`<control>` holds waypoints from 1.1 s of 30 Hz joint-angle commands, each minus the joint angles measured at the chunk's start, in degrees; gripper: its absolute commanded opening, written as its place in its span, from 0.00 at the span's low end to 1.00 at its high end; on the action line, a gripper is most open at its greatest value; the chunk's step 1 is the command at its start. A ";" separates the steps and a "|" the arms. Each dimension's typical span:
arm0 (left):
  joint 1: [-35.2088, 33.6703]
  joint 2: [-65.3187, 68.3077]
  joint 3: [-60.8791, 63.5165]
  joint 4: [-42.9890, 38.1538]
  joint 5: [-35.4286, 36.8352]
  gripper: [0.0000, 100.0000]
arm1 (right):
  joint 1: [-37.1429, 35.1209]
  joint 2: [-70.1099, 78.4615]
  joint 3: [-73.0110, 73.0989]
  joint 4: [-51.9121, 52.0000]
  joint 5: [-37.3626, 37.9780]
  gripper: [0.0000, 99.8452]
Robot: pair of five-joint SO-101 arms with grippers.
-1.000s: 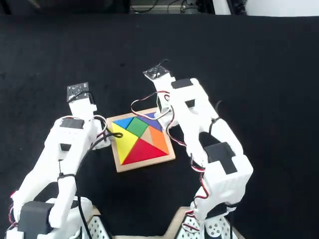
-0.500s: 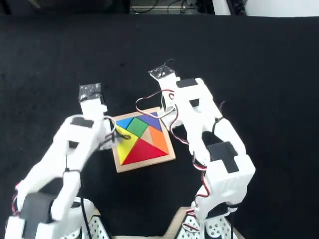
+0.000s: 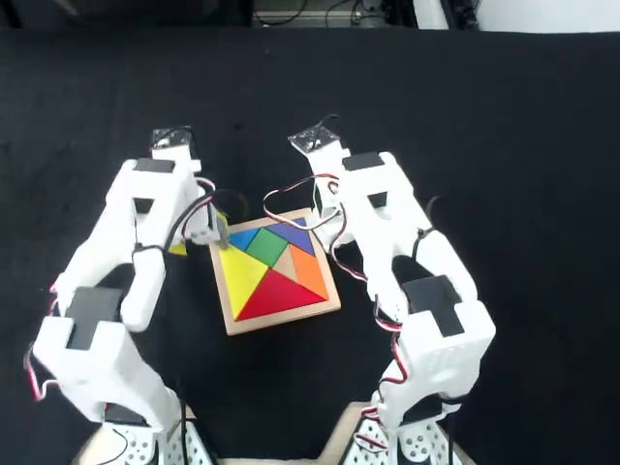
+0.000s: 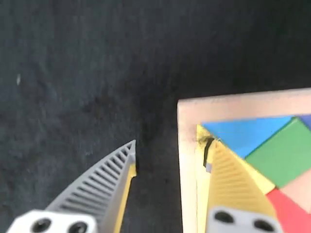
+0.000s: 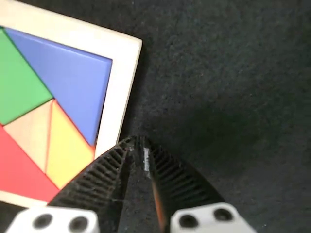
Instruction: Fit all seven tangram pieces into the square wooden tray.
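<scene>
Mid-counter, on the black cloth counter (image 3: 504, 145), sits the square light-wood tray (image 3: 286, 318). It holds flat painted wooden tangram pieces:
- blue triangle (image 3: 242, 238)
- green square-ish piece (image 3: 267, 244)
- purple triangle (image 3: 295, 235)
- orange piece (image 3: 310, 271)
- big red triangle (image 3: 281, 291)
- big yellow triangle (image 3: 242, 276)
- small tan piece (image 3: 287, 260)

That's 7 by count, and from the high view they lie flush w/ no open gap, so the task looks done or v. near it.

Handling, as a guess: the pieces are prob light, stiff and thin, and the smooth paint makes them slippery. Seated flush, they offer no side edge to pinch, so any fix means pressing or nudging from the top. The tray is light too and likely to slide on the cloth. Best hold is a pinch across the rim.

The left end effector (image 4: 170, 145) is spread wide and grasps nothing. It straddles the tray rim (image 4: 187, 160) at the blue/yellow corner, w/ one finger outside over cloth and the other inside over the yellow triangle. Can't tell if either finger touches.

The right end effector (image 5: 141, 145) is clenched on nothing, tips together. It's over cloth just beside the rim (image 5: 121, 82) near the purple triangle, outside the tray.
</scene>
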 commanded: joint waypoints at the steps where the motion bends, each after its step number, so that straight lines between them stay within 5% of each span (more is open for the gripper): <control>1: -1.01 4.22 -3.74 0.26 -0.70 0.23 | 0.44 -0.75 -0.75 -1.41 0.35 0.01; 8: -1.01 8.26 -10.15 2.20 -1.14 0.23 | 0.44 -0.75 -0.66 -1.58 0.35 0.01; 12: -1.45 8.44 -16.48 12.04 -4.66 0.23 | 0.53 -0.75 -0.66 -1.58 0.35 0.01; 19: -5.05 -11.78 -20.88 23.47 -11.60 0.23 | 0.88 -0.75 -0.66 -1.58 0.44 0.01; 25: -1.54 -34.55 -10.07 24.79 -24.18 0.23 | 5.63 -0.75 -1.10 -2.20 1.67 0.01; 29: 7.25 -39.12 6.64 24.09 -35.69 0.23 | 13.10 -0.75 -1.89 -3.69 2.11 0.01; 33: 17.45 -40.35 21.93 17.49 -38.51 0.22 | 17.05 -0.31 -2.42 -5.19 1.93 0.01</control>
